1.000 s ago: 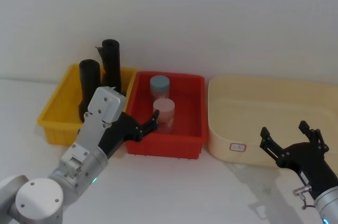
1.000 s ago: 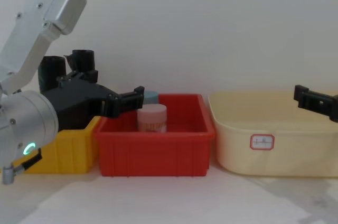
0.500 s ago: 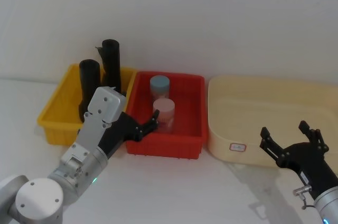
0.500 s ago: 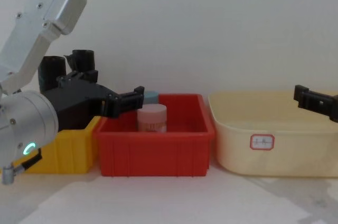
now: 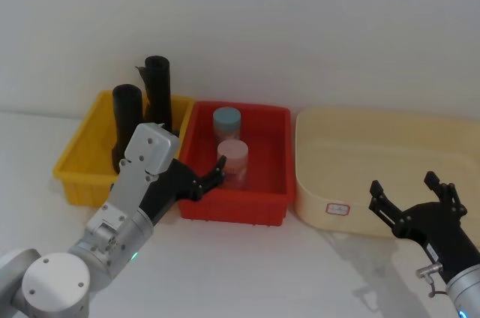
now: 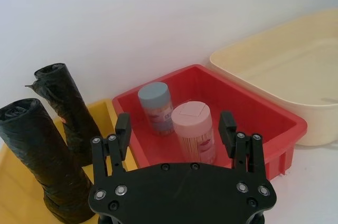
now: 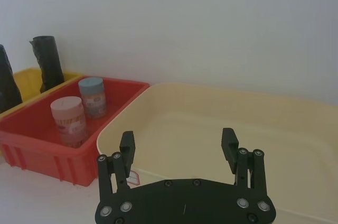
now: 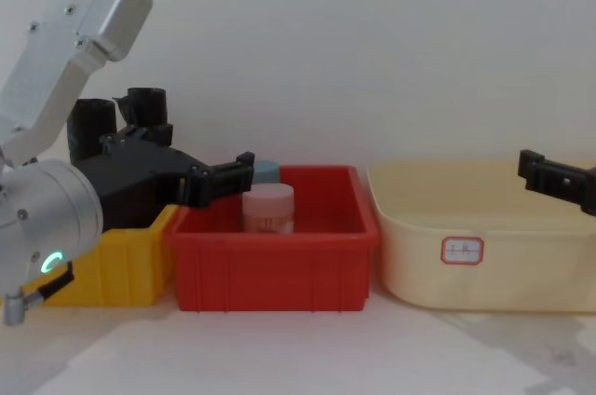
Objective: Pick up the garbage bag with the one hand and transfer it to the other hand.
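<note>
View from my head camera, read left to right. The yellow bin (image 5: pixel 75 172) holds the garbage bag (image 5: pixel 127 119), a smooth black roll standing nearly upright toward the bin's right side, its long axis close to vertical and its top well above the rim. Just behind it stands a second black roll (image 5: pixel 157 93) with a ragged flap at the top. My left claw (image 5: pixel 210 181), on the arm with the green light, hangs with its fingers spread wide and empty over the near left corner of the red bin (image 5: pixel 232 209). It points at the pink-lidded jar (image 5: pixel 233 159) and the blue-lidded jar (image 5: pixel 226 121), so the bag lies to the claw's left, beside my forearm. I judge that a turn leftward is needed before the fingers can close across the roll. The cream tub (image 5: pixel 315 213) comes next, and my right claw (image 5: pixel 405 187), also wide and empty, hovers over the middle of its near side, well apart from the bag. The left arm is plainly the nearer. All three containers rest on a white worktop (image 5: pixel 262 273) against a plain white wall (image 5: pixel 300 33).
</note>
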Robot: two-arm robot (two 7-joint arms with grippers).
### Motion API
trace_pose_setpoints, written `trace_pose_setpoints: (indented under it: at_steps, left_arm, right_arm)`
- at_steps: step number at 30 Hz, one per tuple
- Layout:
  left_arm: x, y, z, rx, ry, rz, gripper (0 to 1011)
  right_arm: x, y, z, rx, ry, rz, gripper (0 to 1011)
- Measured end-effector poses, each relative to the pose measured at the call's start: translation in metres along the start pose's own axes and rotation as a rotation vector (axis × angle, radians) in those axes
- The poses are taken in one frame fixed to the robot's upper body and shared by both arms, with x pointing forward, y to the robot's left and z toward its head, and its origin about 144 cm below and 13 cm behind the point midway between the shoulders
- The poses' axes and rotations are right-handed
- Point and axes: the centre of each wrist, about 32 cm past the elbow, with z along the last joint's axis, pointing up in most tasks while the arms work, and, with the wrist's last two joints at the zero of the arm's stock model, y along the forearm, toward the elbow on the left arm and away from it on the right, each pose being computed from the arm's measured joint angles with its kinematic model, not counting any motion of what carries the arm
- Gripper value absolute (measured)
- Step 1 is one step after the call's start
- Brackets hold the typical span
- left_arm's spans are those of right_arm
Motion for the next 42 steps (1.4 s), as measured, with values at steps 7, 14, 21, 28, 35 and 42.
trace_pose_setpoints:
  at_steps: [7,14,21,28,35,42]
  left_arm:
    - [0.0,0.0,0.0,0.0,0.0,0.0,1001]
    - [0.0,0.0,0.0,0.0,0.0,0.0,1001]
    - [0.0,0.0,0.0,0.0,0.0,0.0,1001]
    - [0.0,0.0,0.0,0.0,0.0,0.0,1001]
    - [0.0,0.0,0.0,0.0,0.0,0.0,1001]
    - [0.0,0.0,0.0,0.0,0.0,0.0,1001]
  right_arm:
    - [0.0,0.0,0.0,0.0,0.0,0.0,1000]
    - [0.0,0.0,0.0,0.0,0.0,0.0,1000]
    - [0.0,0.001,0.001,-0.001,0.0,0.004,1000]
    - [0.006,0.005,0.007,-0.017,-0.001,0.025,1000]
    - [0.014,0.013,0.021,-0.045,-0.009,0.072,1000]
    - [0.021,0.022,0.036,-0.059,-0.02,0.116,1000]
